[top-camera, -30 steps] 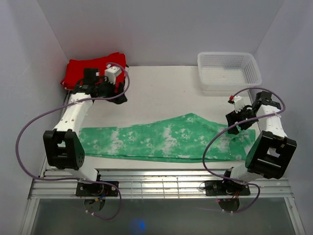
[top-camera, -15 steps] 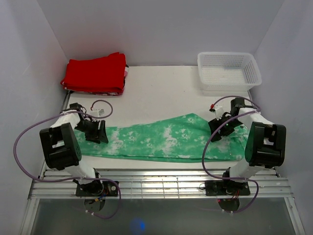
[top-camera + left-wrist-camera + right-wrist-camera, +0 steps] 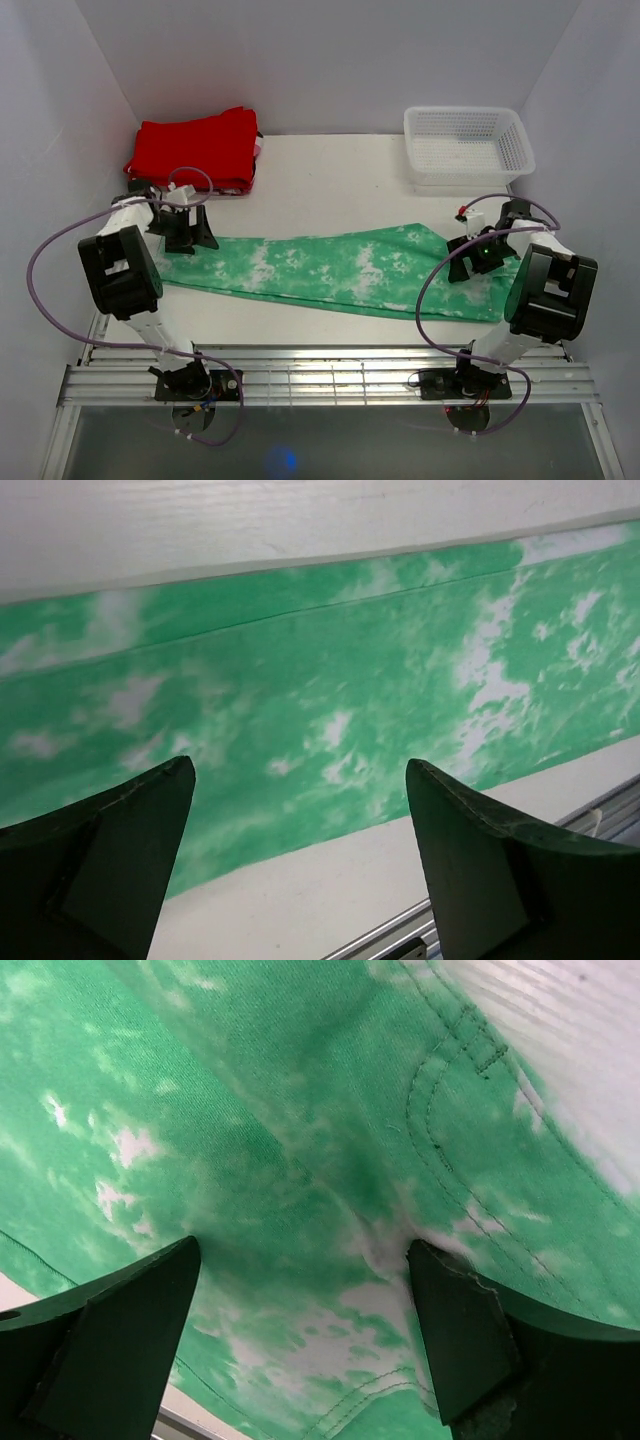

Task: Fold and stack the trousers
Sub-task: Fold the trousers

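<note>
Since 0.5 s ago the left gripper (image 3: 300, 770) has swung toward the red garment (image 3: 195, 150), and the trousers (image 3: 340, 270) now lie straighter, flat across the table (image 3: 330, 180) between the 2 arms. Both grippers stand spread wide over the green fabric, the left at the leg end, the right gripper (image 3: 305, 1248) at the seamed waist end, where its fingertips (image 3: 450, 1320) seem to press the cloth, though contact is hard to judge.

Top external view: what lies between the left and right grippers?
The trousers lie spread out lengthwise, stretching from under the left gripper to under the right gripper. The top external view shows this.
</note>
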Robot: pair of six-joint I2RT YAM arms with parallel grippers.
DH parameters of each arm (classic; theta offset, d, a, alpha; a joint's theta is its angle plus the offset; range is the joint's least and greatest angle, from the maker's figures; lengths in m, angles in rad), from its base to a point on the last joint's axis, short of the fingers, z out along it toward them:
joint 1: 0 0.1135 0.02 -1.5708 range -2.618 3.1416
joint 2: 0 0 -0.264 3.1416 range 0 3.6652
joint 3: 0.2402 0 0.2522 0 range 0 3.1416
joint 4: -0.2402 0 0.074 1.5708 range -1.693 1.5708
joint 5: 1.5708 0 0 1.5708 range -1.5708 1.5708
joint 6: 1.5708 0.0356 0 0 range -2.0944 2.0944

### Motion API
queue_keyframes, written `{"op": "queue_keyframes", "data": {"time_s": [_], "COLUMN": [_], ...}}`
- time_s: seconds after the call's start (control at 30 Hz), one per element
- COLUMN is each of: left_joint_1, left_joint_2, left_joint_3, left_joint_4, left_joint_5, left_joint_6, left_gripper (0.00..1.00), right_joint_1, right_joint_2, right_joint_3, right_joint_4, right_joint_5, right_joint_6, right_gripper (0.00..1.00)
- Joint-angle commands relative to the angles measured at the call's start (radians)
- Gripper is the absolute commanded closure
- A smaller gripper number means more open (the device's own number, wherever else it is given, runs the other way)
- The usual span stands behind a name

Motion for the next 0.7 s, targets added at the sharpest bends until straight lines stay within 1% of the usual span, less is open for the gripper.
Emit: {"op": "queue_keyframes", "data": {"time_s": [0.0, 0.03, 0.07, 0.1, 0.17, 0.2, 0.27, 0.33, 0.4, 0.53, 0.57, 0.67], "left_joint_1": [0.087, 0.114, 0.180, 0.212, 0.269, 0.280, 0.332, 0.345, 0.351, 0.349, 0.343, 0.322], "left_joint_2": [-0.148, -0.156, -0.164, -0.168, -0.139, -0.118, -0.066, -0.034, -0.015, -0.020, -0.017, -0.003], "left_joint_3": [0.037, 0.049, 0.060, 0.077, 0.110, 0.150, 0.161, 0.157, 0.129, 0.010, -0.008, -0.077], "left_joint_4": [0.018, -0.001, 0.002, 0.005, -0.022, -0.044, -0.061, -0.073, -0.052, 0.020, 0.031, 0.088], "left_joint_5": [-0.003, -0.001, 0.002, 0.005, -0.081, -0.104, -0.119, -0.133, -0.150, -0.130, -0.127, -0.156], "left_joint_6": [0.017, 0.028, 0.028, 0.014, 0.016, 0.035, 0.057, 0.077, 0.083, 0.088, 0.079, 0.046], "left_gripper": [0.02, 0.02, 0.02, 0.02, 0.02, 0.02, 0.02, 0.02, 0.02, 0.03, 0.06, 0.12], "right_joint_1": [-0.020, -0.019, -0.020, -0.020, -0.019, -0.019, -0.020, -0.020, -0.020, -0.022, -0.022, -0.023], "right_joint_2": [-0.024, -0.036, -0.050, -0.075, -0.099, -0.110, -0.148, -0.191, -0.227, -0.268, -0.277, -0.305], "right_joint_3": [0.009, 0.023, 0.035, 0.064, 0.094, 0.107, 0.144, 0.164, 0.175, 0.192, 0.186, 0.177], "right_joint_4": [-0.041, -0.052, -0.066, -0.080, -0.119, -0.132, -0.147, -0.150, -0.149, -0.173, -0.172, -0.172], "right_joint_5": [0.039, 0.026, 0.008, -0.021, -0.040, -0.055, -0.054, -0.034, 0.001, 0.043, 0.041, 0.031], "right_joint_6": [-0.050, -0.047, -0.044, -0.044, -0.038, -0.037, -0.027, -0.024, -0.026, -0.030, -0.030, -0.029], "right_gripper": [0.10, 0.10, 0.10, 0.10, 0.10, 0.10, 0.10, 0.10, 0.10, 0.10, 0.10, 0.10]}}
